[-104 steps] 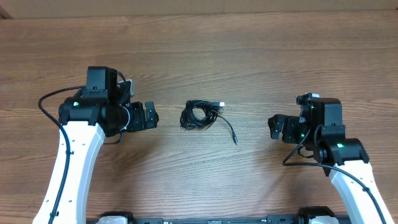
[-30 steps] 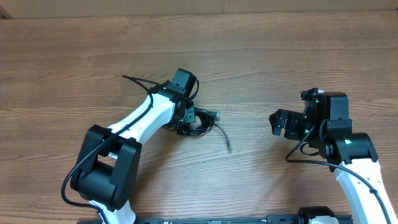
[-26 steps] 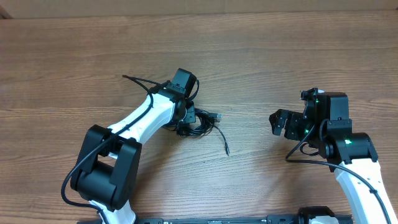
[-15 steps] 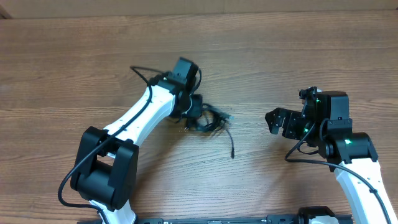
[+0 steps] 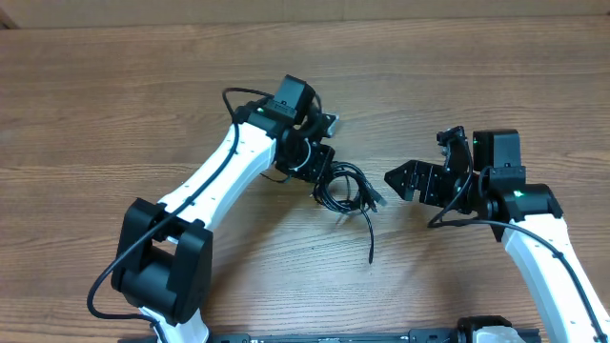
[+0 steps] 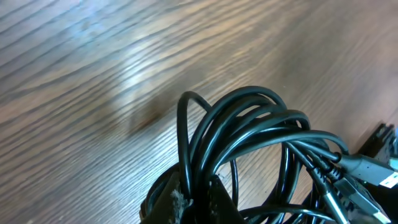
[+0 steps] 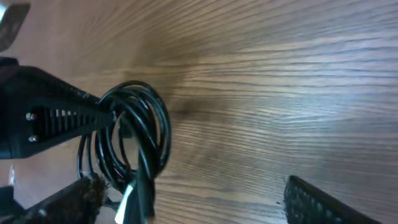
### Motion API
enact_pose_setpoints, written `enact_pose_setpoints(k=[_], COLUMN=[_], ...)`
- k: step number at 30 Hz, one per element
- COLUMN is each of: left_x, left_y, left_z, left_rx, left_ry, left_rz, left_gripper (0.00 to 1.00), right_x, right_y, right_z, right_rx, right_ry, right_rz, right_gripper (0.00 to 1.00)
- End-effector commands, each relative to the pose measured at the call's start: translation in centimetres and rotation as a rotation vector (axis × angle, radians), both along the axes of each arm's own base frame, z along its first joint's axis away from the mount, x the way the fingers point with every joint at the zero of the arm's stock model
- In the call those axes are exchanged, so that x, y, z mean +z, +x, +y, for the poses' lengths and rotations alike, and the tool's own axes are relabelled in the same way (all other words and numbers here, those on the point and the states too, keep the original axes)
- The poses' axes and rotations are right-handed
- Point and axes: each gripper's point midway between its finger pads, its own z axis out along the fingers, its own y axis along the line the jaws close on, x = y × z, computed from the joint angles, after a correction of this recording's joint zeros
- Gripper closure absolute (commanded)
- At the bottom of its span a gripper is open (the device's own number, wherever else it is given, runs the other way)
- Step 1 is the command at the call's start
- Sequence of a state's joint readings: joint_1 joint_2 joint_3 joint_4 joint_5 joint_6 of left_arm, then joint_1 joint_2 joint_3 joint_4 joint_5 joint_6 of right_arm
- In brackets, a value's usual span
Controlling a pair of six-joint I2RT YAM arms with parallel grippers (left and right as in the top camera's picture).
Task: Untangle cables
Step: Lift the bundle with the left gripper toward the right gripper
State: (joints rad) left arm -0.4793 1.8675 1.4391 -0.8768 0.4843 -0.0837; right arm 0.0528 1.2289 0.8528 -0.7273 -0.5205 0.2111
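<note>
The cables [image 5: 345, 186] form a small black knot of loops, lifted near the table's middle, with one loose tail [image 5: 370, 238] trailing toward the front. My left gripper [image 5: 322, 164] is shut on a few strands at the knot's left side; in the left wrist view the loops [image 6: 261, 124] rise from between its fingers [image 6: 214, 202]. My right gripper [image 5: 419, 162] stands open just right of the knot. The right wrist view shows the loops [image 7: 146, 124] and a silvery plug [image 7: 127, 199] hanging close to its left finger [image 7: 68, 202], not clamped.
Bare wooden table [image 5: 477, 76] lies all around the knot. The two arms' white links and their own thicker black wires [image 5: 238, 95] reach in from the front edge. The left gripper's black body [image 7: 43, 121] shows at the left of the right wrist view.
My left gripper reached the knot, shut on it and carried it right and up. The right gripper moved left toward the knot, turned, and narrowed slightly while staying open.
</note>
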Motion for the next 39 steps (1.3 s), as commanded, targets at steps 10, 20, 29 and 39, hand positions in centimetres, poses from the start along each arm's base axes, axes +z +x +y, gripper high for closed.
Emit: enact_pose_setpoints(k=[10,20,29,39], left_x=[3.5,4.2,4.9,4.2], left_y=[-0.8,-1.2,-1.7,-1.3], left_z=[-6.5,-7.3,-8.0,-7.3], left_rx=[-0.193,-0.214,-0.236,-0.214], left_ry=[-0.160,-0.218,-0.274,-0.219], left_rz=[-0.173,-0.164,-0.144,-0.157], left_gripper=[0.96,0.96,0.96,0.96], right_x=[0.4,0.0,-0.3,-0.9], right_y=[0.0,-0.3,-0.2,-0.2], right_z=[1.4,1.3,0.8,0.0], right_rx=[0.051,0.047,0.030,0.004], right_ry=[0.032,0.007,-0.023,-0.071], right_rz=[0.014,0.029,0.031,0.043], right_gripper=[0.41,0.68,0.78,0.87])
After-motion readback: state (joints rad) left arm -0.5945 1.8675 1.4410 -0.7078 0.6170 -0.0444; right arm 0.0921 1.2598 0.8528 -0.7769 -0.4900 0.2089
